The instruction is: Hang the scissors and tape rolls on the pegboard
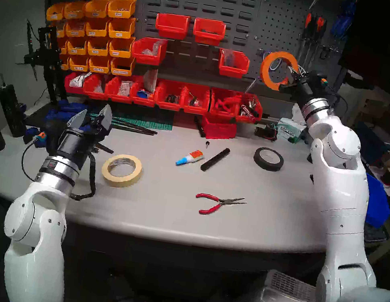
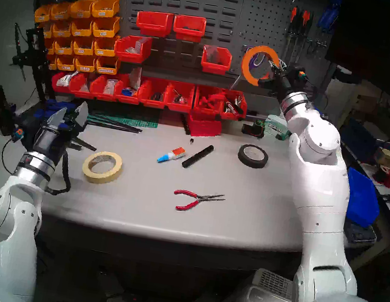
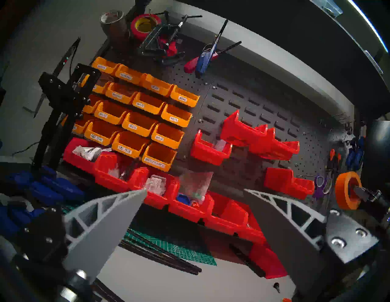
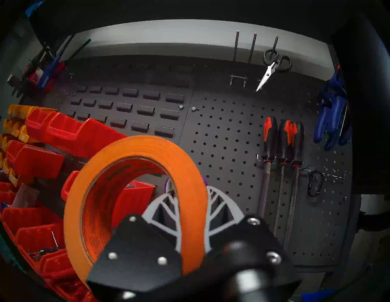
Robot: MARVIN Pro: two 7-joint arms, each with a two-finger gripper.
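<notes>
My right arm is raised toward the far right, its pincer [image 1: 288,79] angled up and clamped on the rim of the orange tape [image 1: 278,69], which stands upright just in front of the pegboard [image 1: 272,26]. Through and behind the ring I see the purple scissors [image 3: 320,185] hanging on the board. My left arm sits low at the near left, elbow bent, its pincer [image 1: 96,118] wide and empty, tilted slightly up toward the bins. The cream tape [image 1: 122,170] lies flat on the bench [image 1: 268,209] just right of that wrist. The tissue box [image 1: 290,131] at the far right reads KIMTECH. The yellow bins [image 3: 130,118] carry labels, among them M2.5-5 and M2.5-6.
</notes>
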